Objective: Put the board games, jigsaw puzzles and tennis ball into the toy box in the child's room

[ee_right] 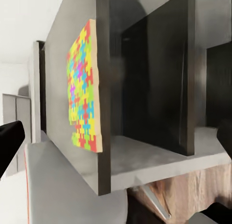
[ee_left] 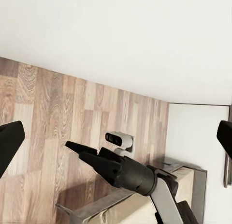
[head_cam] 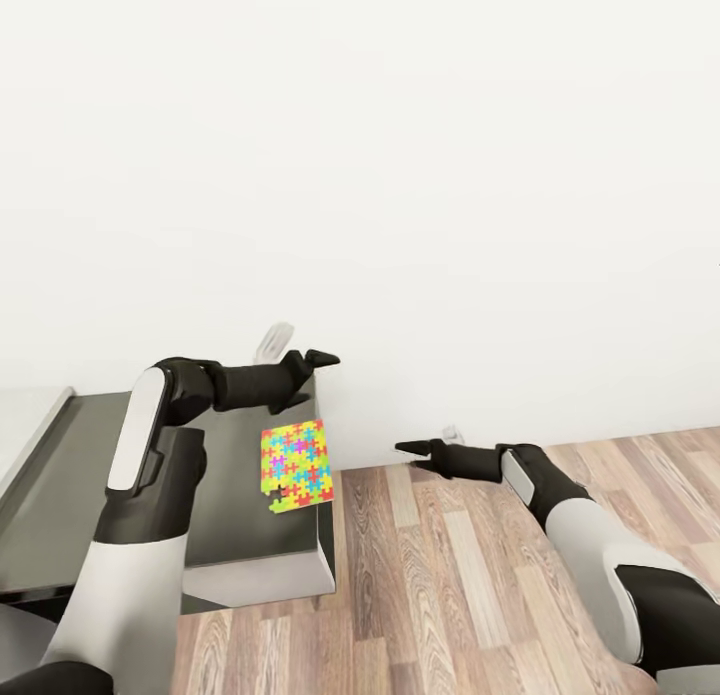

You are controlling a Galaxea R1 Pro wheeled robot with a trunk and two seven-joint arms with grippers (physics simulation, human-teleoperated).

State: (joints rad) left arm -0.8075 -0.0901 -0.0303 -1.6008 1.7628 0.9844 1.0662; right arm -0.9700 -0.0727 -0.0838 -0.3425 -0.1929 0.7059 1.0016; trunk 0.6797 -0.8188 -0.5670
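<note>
Nearest the head camera, at the lower left of the frame, the white and black left arm was seen reaching across the dark grey top of the table (head_cam: pixel 70 475). Its left gripper (head_cam: pixel 318 360) lay beyond the far edge of the tabletop, at mid-frame, and whether its jaws stood apart could not be told there. A thin, flat, multicoloured jigsaw puzzle (head_cam: pixel 297 464) was lying at the right-hand edge of the tabletop, its whole right-hand side along the rim. At the lower right, the right gripper (head_cam: pixel 412 447) was held over the wood-plank floor (head_cam: pixel 440 575), its fingers wide apart and holding nothing.

In the left wrist view, two black fingertips (ee_left: pixel 9 141) were shown at the opposite side edges of the frame, so the left pincer was spread wide and empty; the right gripper (ee_left: pixel 79 151) was seen at lower centre above the floor.

In the right wrist view, the puzzle (ee_right: pixel 84 88) was seen at a slant at centre left, on the table's grey slab.

A likely risk was judged: the puzzle, so near the rim, could be knocked to the floor by a sweeping arm.
</note>
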